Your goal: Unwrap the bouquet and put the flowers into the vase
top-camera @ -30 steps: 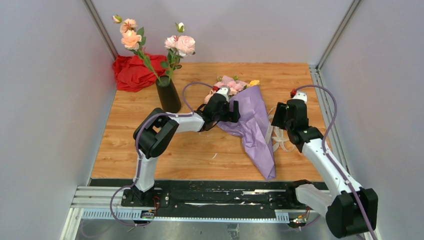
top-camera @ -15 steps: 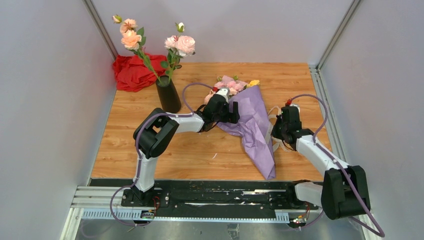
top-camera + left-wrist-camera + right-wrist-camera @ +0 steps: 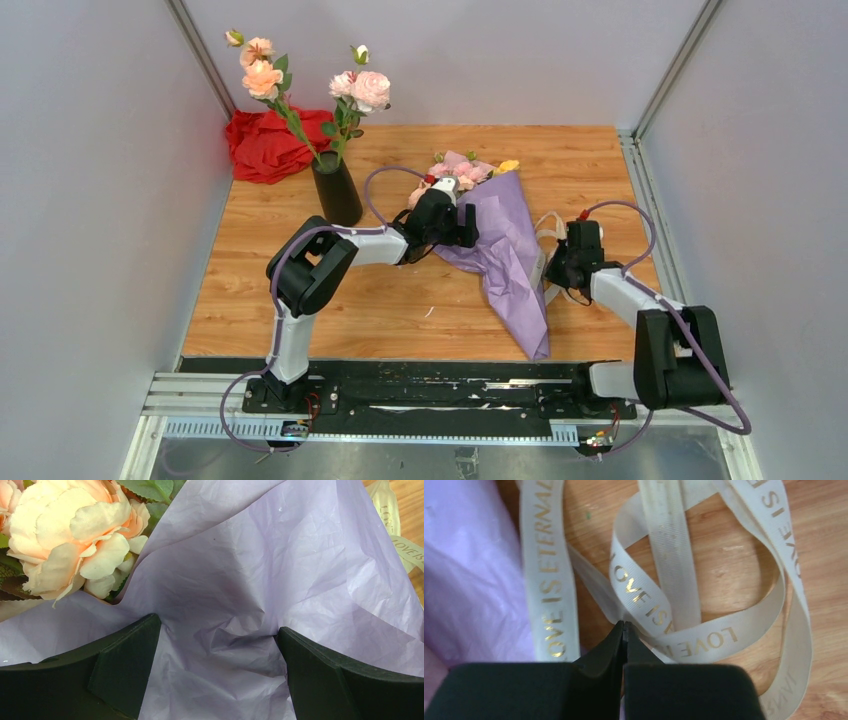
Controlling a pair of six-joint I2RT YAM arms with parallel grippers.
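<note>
The bouquet lies on the wooden table, its lilac paper cone pointing toward the near edge. The small pink and yellow flowers stick out of its far end. My left gripper is open and pressed down over the paper's upper part; crumpled lilac paper fills the space between its fingers, and a peach bloom sits just beyond. My right gripper is low beside the cone's right edge, shut with its tips pinching the cream ribbon. The black vase stands at the back left.
Two taller stems with larger peach and pink roses rise from the vase. A red cloth is bunched in the back left corner. Loose ribbon loops lie on the wood to the right of the cone. Grey walls enclose the table.
My right arm has folded down and drawn nearer, dropping its gripper onto the ribbon beside the cone, and its jaws have closed. The left arm and the bouquet have not moved.
</note>
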